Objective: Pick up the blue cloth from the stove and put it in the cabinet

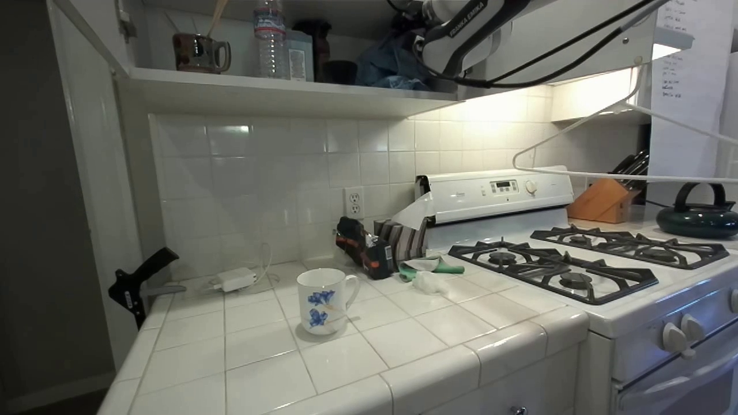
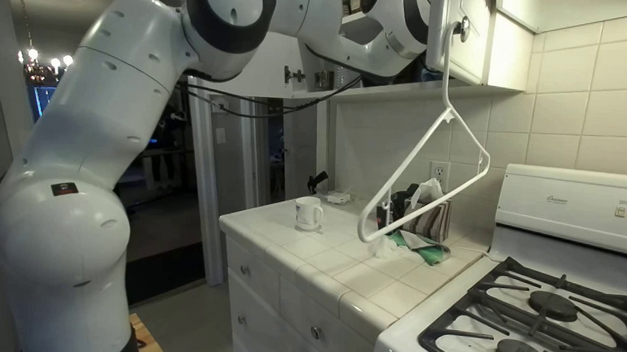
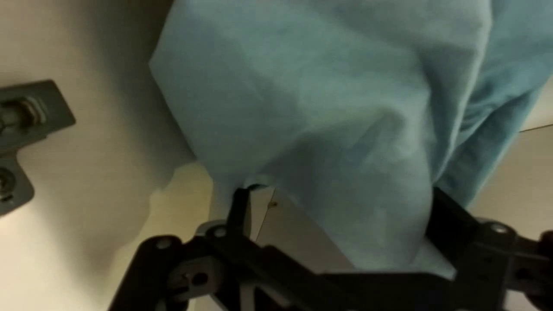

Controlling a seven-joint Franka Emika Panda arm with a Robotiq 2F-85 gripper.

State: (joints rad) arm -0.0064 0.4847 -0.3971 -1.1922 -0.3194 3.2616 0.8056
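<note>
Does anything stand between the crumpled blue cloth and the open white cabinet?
Nothing visible: the crumpled blue cloth already lies on the white cabinet shelf. In the wrist view the open black two-fingered pincer is right at the cloth, nothing showing between them.

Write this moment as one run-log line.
cloth: in cabinet | fingers: apart, at cloth | contact: unclear | placement: looks done | next: likely back away

1. open air above white mug (image 1: 311,300), between counter (image 1: 265,369) and cabinet shelf (image 1: 277,89).
2. in the way: white hanger (image 2: 447,116) hooked on a knob (image 2: 465,29).
3. bottle (image 1: 270,49) and brown mug (image 1: 195,53) block part of that shelf.
</note>
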